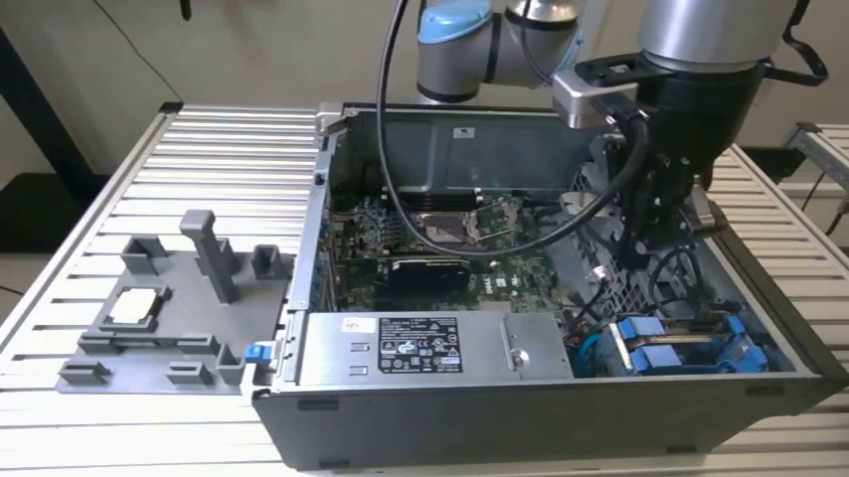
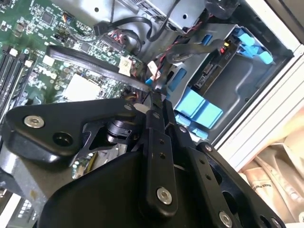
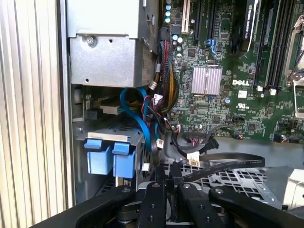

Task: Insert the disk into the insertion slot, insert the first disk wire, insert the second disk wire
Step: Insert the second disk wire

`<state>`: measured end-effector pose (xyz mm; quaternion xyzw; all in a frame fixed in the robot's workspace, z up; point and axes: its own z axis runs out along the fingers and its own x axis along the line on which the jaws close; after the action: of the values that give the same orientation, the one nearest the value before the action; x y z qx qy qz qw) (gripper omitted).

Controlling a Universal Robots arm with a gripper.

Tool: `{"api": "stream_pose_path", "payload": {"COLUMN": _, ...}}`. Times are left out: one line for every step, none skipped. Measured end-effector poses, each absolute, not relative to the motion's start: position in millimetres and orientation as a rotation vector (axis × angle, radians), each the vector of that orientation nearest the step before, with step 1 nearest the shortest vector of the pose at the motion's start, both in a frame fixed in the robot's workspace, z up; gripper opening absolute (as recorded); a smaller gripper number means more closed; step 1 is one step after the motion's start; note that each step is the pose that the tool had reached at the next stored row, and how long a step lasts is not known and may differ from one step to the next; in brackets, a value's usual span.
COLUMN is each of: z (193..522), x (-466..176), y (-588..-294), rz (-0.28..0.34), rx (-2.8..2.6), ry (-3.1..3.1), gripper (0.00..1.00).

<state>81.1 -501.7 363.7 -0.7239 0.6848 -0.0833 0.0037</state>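
The disk (image 2: 207,73) lies inside the insertion slot (image 2: 247,80), a grey metal bay at the case's front corner on the exterior view's right. Its blue carrier tabs (image 1: 670,353) stick out at the bay's mouth and appear again in the first wrist view (image 3: 111,159). A blue disk wire (image 3: 141,118) loops down from beside the power supply toward my fingertips. My gripper (image 2: 156,102) hangs inside the case just above the bay (image 1: 659,243), its fingers pressed together on a flat black cable (image 3: 155,149). A bundle of black and red wires (image 3: 164,95) runs beside it.
A grey labelled power-supply box (image 1: 424,348) sits beside the bay. The green motherboard (image 1: 438,248) fills the case floor, with loose black cables (image 2: 95,59) over it. A grey fixture (image 1: 173,308) stands on the slatted table at the exterior view's left.
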Motion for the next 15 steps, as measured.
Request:
{"api": "stream_pose_path", "payload": {"z": 364, "x": 83, "y": -503, "rz": -0.257, "rx": -2.271, "ry": 2.148, "gripper": 0.16}}
{"api": "stream_pose_path", "payload": {"z": 364, "x": 85, "y": -505, "rz": -0.254, "rx": -2.273, "ry": 2.149, "gripper": 0.16}}
{"api": "stream_pose_path", "payload": {"z": 364, "x": 87, "y": -507, "rz": -0.250, "rx": -2.275, "ry": 2.151, "gripper": 0.16}}
{"api": "stream_pose_path", "payload": {"z": 364, "x": 89, "y": -508, "rz": -0.246, "rx": -2.277, "ry": 2.152, "gripper": 0.16}}
{"api": "stream_pose_path", "payload": {"z": 364, "x": 91, "y": -510, "rz": -0.243, "rx": -2.279, "ry": 2.154, "gripper": 0.16}}
{"api": "stream_pose_path", "payload": {"z": 364, "x": 93, "y": -512, "rz": -0.239, "rx": -2.281, "ry": 2.156, "gripper": 0.16}}
{"api": "stream_pose_path", "payload": {"z": 364, "x": 95, "y": -513, "rz": -0.235, "rx": -2.283, "ry": 2.157, "gripper": 0.16}}
{"api": "stream_pose_path", "payload": {"z": 364, "x": 97, "y": -515, "rz": -0.231, "rx": -2.285, "ry": 2.159, "gripper": 0.16}}
{"api": "stream_pose_path", "payload": {"z": 364, "x": 99, "y": -517, "rz": -0.227, "rx": -2.288, "ry": 2.160, "gripper": 0.16}}
{"api": "stream_pose_path", "payload": {"z": 364, "x": 101, "y": -519, "rz": -0.224, "rx": -2.290, "ry": 2.162, "gripper": 0.16}}
{"api": "stream_pose_path", "payload": {"z": 364, "x": 103, "y": -521, "rz": -0.220, "rx": -2.292, "ry": 2.163, "gripper": 0.16}}
{"api": "stream_pose_path", "payload": {"z": 364, "x": 105, "y": -523, "rz": -0.216, "rx": -2.294, "ry": 2.165, "gripper": 0.16}}
{"api": "stream_pose_path", "payload": {"z": 364, "x": 106, "y": -525, "rz": -0.213, "rx": -2.296, "ry": 2.167, "gripper": 0.16}}
{"api": "stream_pose_path", "payload": {"z": 364, "x": 108, "y": -528, "rz": -0.209, "rx": -2.298, "ry": 2.168, "gripper": 0.16}}
{"api": "stream_pose_path", "payload": {"z": 364, "x": 109, "y": -530, "rz": -0.206, "rx": -2.300, "ry": 2.170, "gripper": 0.16}}
